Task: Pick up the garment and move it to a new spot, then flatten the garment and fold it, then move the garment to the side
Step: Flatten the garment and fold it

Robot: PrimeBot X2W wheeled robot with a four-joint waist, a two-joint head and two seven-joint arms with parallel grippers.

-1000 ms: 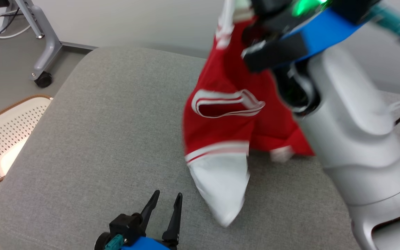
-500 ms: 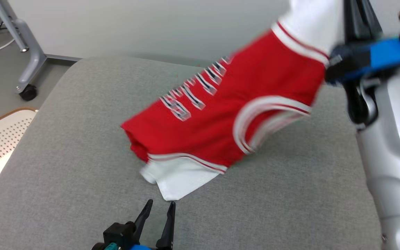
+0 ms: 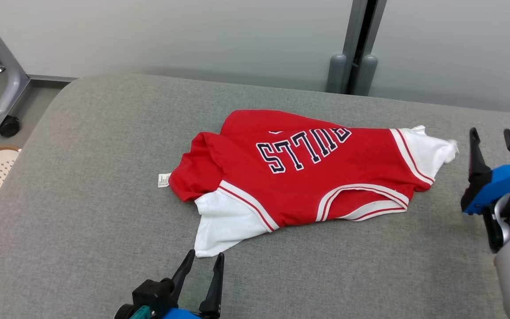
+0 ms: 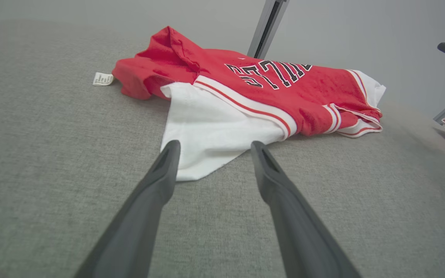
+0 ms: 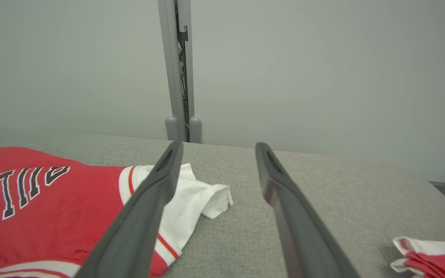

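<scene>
Garment (image 3: 308, 173) lies on the grey cushion (image 3: 104, 186), rumpled, one side tucked under, a white sleeve just ahead of the left gripper (image 3: 205, 254) and the other just left of the right gripper (image 3: 489, 131). Both grippers' fingers stand apart, empty. Placement looks done; flattening, folding and the move aside remain.

Bare cushion (image 3: 104, 199) all around garment (image 3: 308, 186); grey post (image 3: 357, 40) behind far edge.

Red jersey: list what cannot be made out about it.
- Head view: print on white tag, too small.
- Head view: jersey, tag end folded over itself.
- Right wrist view: white sleeve, partly behind a right finger.
- Right wrist view: red-white cloth, cut by the edge.
</scene>
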